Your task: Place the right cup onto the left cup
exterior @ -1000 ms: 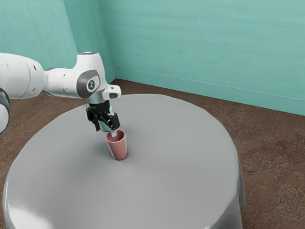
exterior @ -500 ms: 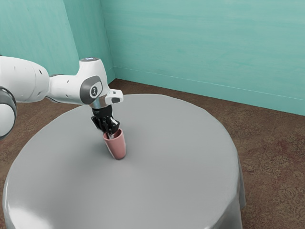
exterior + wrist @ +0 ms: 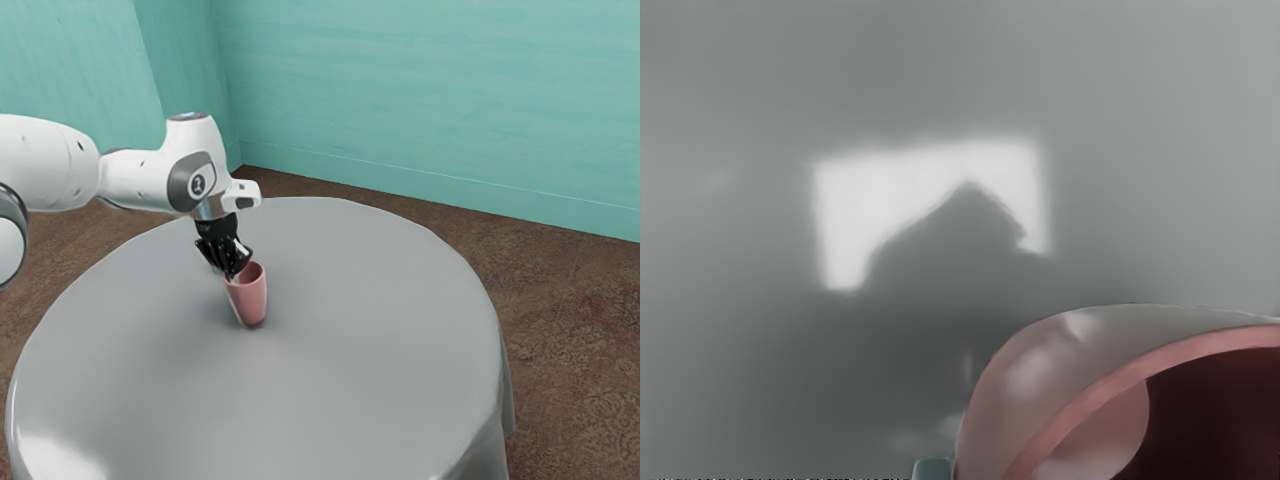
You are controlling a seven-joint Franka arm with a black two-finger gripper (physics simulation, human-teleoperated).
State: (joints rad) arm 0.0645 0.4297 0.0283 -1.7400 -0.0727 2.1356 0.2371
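Observation:
At the left wall of the pink cup in the exterior view, my gripper is shut on the rim, with one finger inside the mouth. The cup is nearly upright, its base close to the tabletop; whether it touches is hard to tell. In the wrist view the pink cup is large at the lower right, its dark inside showing. A small teal piece, apparently the other cup, shows beside it. In the exterior view the teal cup is mostly hidden behind the gripper.
The round table has a grey cloth hanging over its edge. Teal walls stand behind it, and brown patterned floor surrounds it. My arm reaches in from the exterior view's left.
My hand first came down to the pink cup's rim and closed on it. Since then hand and cup have shifted together, slightly up and toward the exterior view's right.

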